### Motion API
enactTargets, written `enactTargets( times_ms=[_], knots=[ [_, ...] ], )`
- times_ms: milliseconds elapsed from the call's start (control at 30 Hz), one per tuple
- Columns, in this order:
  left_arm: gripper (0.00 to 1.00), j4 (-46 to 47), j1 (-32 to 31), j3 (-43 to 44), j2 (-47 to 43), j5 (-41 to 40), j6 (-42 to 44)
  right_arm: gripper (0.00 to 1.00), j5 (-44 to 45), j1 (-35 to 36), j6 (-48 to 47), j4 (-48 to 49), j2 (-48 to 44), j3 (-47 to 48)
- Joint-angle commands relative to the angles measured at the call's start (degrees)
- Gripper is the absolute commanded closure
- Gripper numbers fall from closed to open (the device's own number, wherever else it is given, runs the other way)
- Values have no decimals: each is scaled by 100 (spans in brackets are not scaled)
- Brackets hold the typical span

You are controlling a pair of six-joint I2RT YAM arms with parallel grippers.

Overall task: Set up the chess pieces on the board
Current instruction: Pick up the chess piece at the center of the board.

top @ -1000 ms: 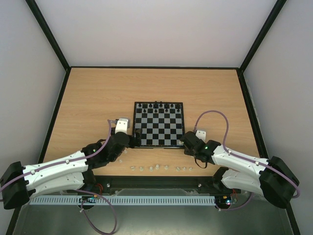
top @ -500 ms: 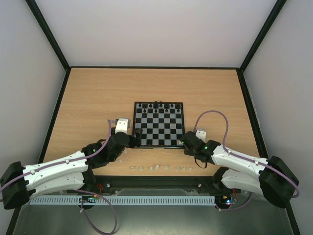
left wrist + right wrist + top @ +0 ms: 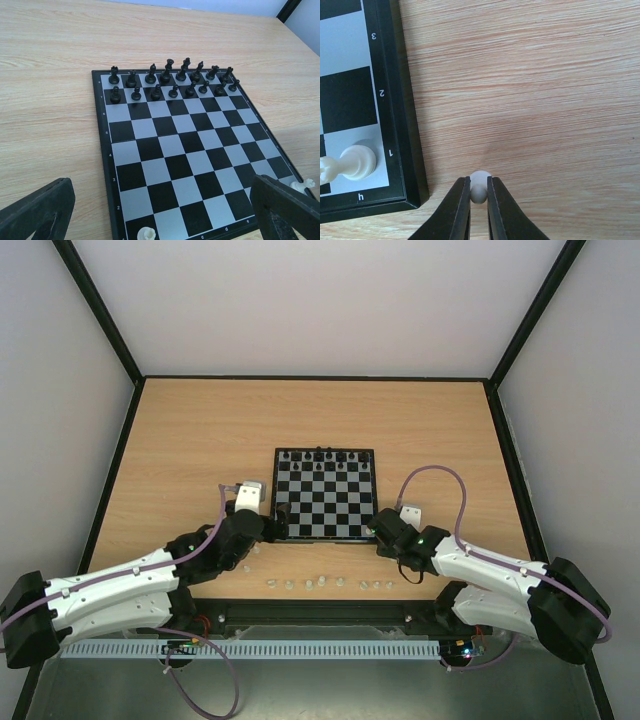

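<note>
The board lies mid-table with black pieces filling its two far rows. A whitish chess piece stands on the near left corner square, and a white rook stands on the near right corner square. My left gripper hangs open over the board's near edge, with nothing between its fingers. My right gripper is shut on a small whitish pawn on the wood just off the board's near right corner.
Several loose whitish pieces lie in a row on the table near the front edge, between the two arms. Other white pieces are near the left arm. Black-framed walls enclose the table.
The right gripper's jaws have drawn in on the pawn. Neither arm has visibly shifted in the top view.
</note>
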Motion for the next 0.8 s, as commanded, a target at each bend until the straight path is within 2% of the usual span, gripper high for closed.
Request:
enactTargets(
  times_ms=[0,767],
  knots=[
    [1,52,14,-58,-96,-19,20,91,180,31,114,-129,5,-34],
    [1,56,15,-67,-93,-21,23,95,266,31,42,-261,-200,145]
  ],
)
